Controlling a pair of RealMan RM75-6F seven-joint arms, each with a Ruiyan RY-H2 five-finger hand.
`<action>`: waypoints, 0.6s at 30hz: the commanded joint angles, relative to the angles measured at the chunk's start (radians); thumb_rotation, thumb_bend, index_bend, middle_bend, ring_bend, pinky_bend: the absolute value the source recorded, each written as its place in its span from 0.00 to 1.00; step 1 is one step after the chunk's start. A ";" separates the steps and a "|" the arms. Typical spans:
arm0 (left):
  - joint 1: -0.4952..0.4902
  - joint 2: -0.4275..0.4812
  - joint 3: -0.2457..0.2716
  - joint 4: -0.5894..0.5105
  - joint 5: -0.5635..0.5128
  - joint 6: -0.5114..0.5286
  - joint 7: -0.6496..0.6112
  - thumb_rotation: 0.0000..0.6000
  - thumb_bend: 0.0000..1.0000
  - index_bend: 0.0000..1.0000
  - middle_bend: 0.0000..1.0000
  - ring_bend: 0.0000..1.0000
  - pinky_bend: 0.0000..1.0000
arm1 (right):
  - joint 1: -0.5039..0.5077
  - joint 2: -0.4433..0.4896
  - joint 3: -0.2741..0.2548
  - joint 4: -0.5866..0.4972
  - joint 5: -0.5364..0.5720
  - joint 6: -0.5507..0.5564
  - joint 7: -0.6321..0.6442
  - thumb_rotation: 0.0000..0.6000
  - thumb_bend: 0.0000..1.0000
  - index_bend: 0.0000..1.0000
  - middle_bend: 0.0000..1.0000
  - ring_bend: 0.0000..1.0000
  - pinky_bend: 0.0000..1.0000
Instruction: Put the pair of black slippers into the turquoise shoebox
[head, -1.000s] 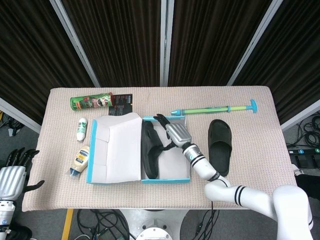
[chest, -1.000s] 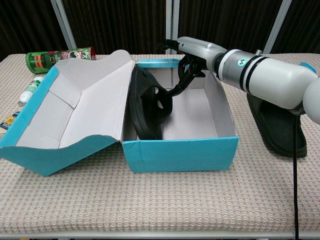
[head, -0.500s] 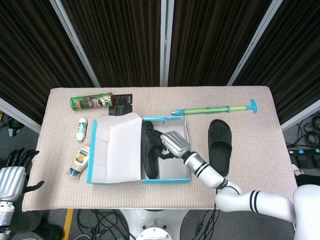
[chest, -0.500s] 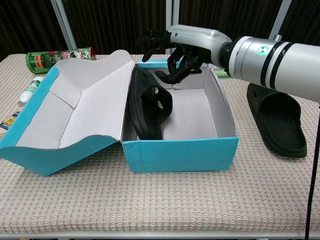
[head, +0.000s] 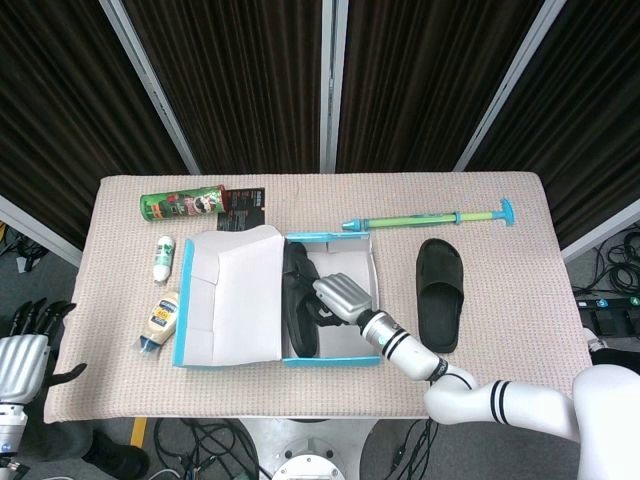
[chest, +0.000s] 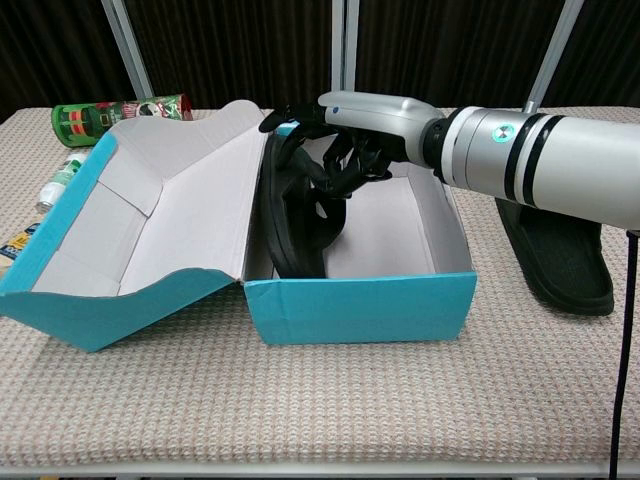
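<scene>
My right hand (chest: 345, 140), fingers curled onto the boxed slipper (chest: 298, 215), is seating it in the shoebox (chest: 360, 310); next I fetch the other slipper (head: 439, 293).

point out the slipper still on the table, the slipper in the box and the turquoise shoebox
slipper on the table (head: 439, 292), head view, on its strap.
slipper in the box (chest: 290, 225), chest view, on its upturned sole edge.
turquoise shoebox (chest: 360, 308), chest view, on its front wall.

The right arm is reaching forward and leftward, its hand (chest: 340, 140) hanging palm down with fingers curled loosely. The left hand (head: 25, 345) is idling low at the side, fingers apart.
</scene>
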 joint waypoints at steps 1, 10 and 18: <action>0.000 -0.002 0.000 0.002 0.001 0.000 -0.002 1.00 0.03 0.17 0.12 0.04 0.03 | 0.009 -0.013 -0.008 0.015 0.015 -0.009 -0.013 1.00 0.63 0.10 0.23 0.66 0.91; 0.001 -0.007 0.000 0.011 0.002 0.001 -0.009 1.00 0.03 0.17 0.12 0.04 0.03 | 0.015 -0.041 -0.019 0.035 0.038 0.002 -0.039 1.00 0.63 0.10 0.21 0.66 0.91; 0.000 -0.005 -0.001 0.012 0.007 0.005 -0.013 1.00 0.03 0.17 0.12 0.04 0.03 | -0.045 0.033 0.010 -0.039 -0.047 0.124 0.031 1.00 0.54 0.10 0.19 0.66 0.91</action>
